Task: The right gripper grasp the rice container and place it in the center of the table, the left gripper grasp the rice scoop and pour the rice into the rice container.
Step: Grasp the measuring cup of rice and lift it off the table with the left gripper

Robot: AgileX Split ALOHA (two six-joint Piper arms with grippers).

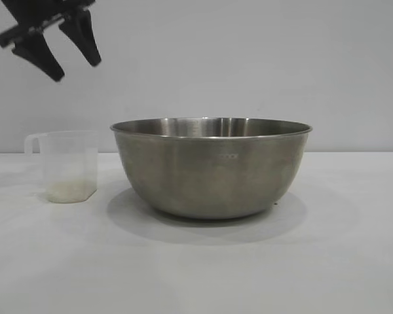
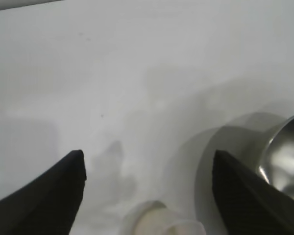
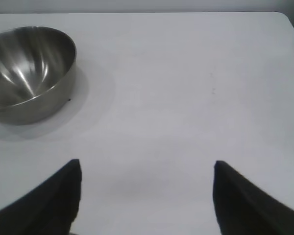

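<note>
The table is the biggest thing here, flat and white, filling the bottom half of the outside picture, with a plain pale wall behind it. Next in size is the rice container, a big shiny steel bowl sitting upright in the middle of that picture with a soft shadow around its bottom. My left gripper hangs high in the top left corner, up in the air and well above everything, with its two black pointed fingers tipped downward and spread apart, holding nothing. My right gripper is out of the outside picture; in its own view its two fingers are spread wide over bare table, holding nothing, and the bowl is off in the upper left. The rice scoop is small and see-through, standing upright just left of the bowl, not touching it. The rice is a little pale heap in its bottom.
</note>
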